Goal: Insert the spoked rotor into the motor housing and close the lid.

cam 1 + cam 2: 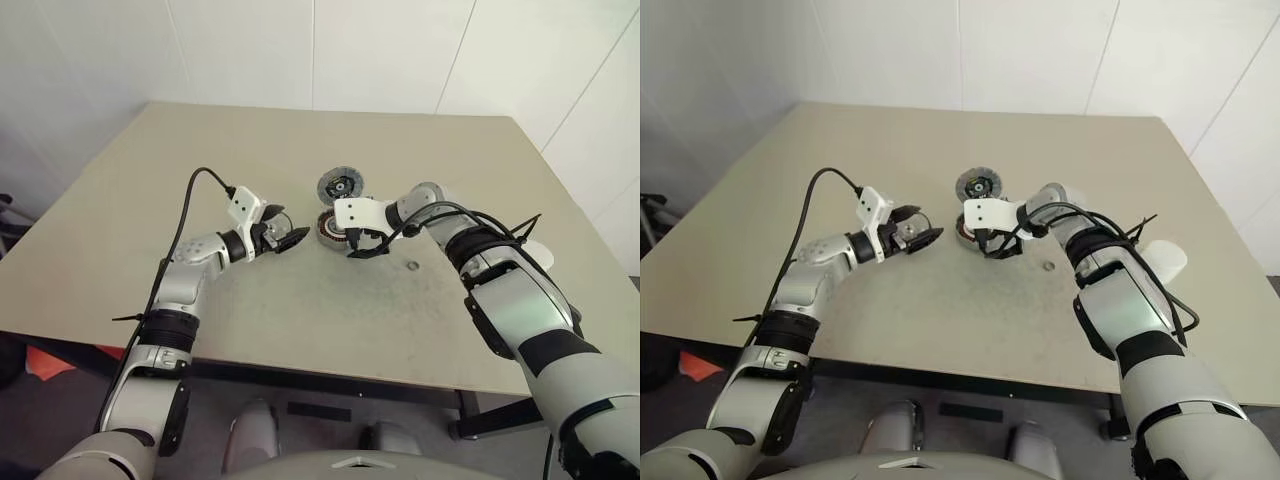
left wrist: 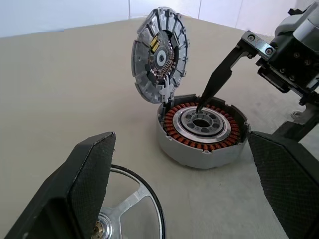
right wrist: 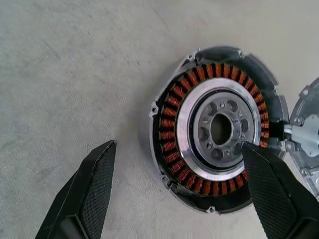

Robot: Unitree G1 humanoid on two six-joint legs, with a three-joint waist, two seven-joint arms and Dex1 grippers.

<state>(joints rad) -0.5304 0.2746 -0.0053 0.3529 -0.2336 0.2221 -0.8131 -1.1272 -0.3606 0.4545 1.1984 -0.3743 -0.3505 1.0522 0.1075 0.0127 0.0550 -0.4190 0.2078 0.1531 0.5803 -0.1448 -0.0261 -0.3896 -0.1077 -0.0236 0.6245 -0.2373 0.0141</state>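
The motor housing (image 2: pixel 202 130) sits on the table, a silver cup with copper windings around a dark centre. Its lid (image 2: pixel 159 55) stands tilted up at the housing's far edge, inner face showing. My right gripper (image 3: pixel 178 148) is open and points down over the housing (image 3: pixel 217 132), one fingertip (image 2: pixel 202 107) reaching into the centre ring. My left gripper (image 2: pixel 182 144) is open, level, and aimed at the housing from a short way off. The spoked rotor (image 2: pixel 134 199) lies close under its fingers; I cannot tell whether it rests on the table.
A tiny metal washer (image 1: pixel 412 266) lies on the table just right of the right gripper. A white rounded object lies behind my right forearm. The beige table (image 1: pixel 300 330) runs wide on all sides.
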